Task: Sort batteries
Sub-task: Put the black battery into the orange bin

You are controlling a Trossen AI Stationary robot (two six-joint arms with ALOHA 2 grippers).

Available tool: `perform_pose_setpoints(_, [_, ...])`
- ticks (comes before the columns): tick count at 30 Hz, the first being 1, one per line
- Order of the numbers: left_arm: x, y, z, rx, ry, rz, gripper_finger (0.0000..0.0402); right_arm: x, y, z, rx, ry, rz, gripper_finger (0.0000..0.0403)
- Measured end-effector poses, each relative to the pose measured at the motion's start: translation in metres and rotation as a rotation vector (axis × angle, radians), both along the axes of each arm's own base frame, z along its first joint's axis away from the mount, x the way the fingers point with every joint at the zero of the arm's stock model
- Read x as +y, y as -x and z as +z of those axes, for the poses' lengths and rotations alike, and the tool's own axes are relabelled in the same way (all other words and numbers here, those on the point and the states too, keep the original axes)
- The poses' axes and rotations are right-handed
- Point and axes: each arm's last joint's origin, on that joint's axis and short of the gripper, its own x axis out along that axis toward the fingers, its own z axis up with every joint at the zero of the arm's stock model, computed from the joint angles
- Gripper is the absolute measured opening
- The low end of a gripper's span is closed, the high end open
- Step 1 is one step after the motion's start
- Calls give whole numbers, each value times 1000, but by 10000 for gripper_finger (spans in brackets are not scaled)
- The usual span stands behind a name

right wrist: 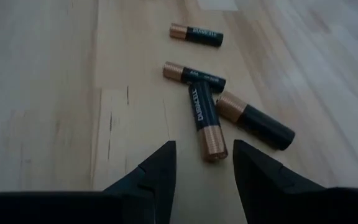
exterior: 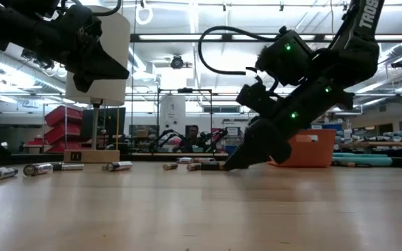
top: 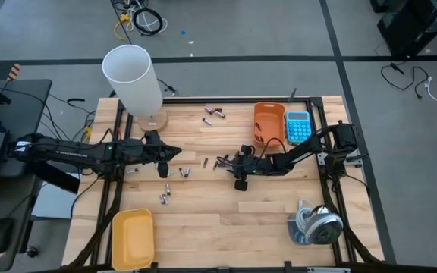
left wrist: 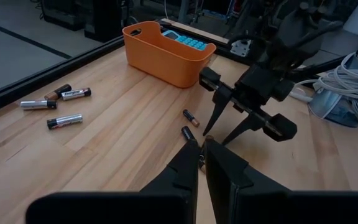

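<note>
Several small batteries lie on their sides on the wooden table [top: 226,227], some dark with copper ends, some silvery. A cluster of dark ones [right wrist: 194,74] lies just ahead of my right gripper [right wrist: 204,154], which is open and low near the table's middle [top: 220,161]. Its fingertips stand on either side of the copper end of one battery [right wrist: 204,121] without touching it. My left gripper [left wrist: 199,146] is shut on nothing and hovers above the table left of centre [top: 174,152]. More batteries lie near it [top: 165,173] and at the far edge [top: 213,112].
An orange bin [top: 268,123] and a blue calculator [top: 298,125] stand at the far right. A yellow bin [top: 133,239] sits at the near left, a white lamp shade on a wooden base [top: 133,80] at the far left, and a grey cable reel [top: 315,224] at the near right.
</note>
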Motion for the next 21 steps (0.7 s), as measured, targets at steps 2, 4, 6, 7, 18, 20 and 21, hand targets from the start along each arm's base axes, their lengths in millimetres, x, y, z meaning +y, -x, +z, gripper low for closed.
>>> perform_pose_setpoints(2, [0, 0, 0, 0, 0, 0, 30, 0, -6, -3, -4, 0, 0, 145])
perform_pose_setpoints(4, [0, 0, 0, -1, 0, 0, 30, 0, -11, -6, -5, 1, -4, 145])
perform_pose_setpoints(6, [0, 0, 0, 0, 0, 0, 30, 0, -14, -8, -3, 12, -4, 145])
perform_pose_setpoints(7, [0, 0, 0, 0, 0, 0, 30, 0, -15, -8, -2, 15, -2, 145])
perform_pose_setpoints(18, [0, 0, 0, 7, -20, -6, 30, 0, -15, -6, 12, -8, 18, 49])
perform_pose_setpoints(20, [0, 0, 0, 6, -20, -6, 30, 1, -14, -7, 17, -13, 28, 33])
perform_pose_setpoints(21, [0, 0, 0, 7, -20, -6, 30, 1, -14, -7, 17, -13, 30, 33])
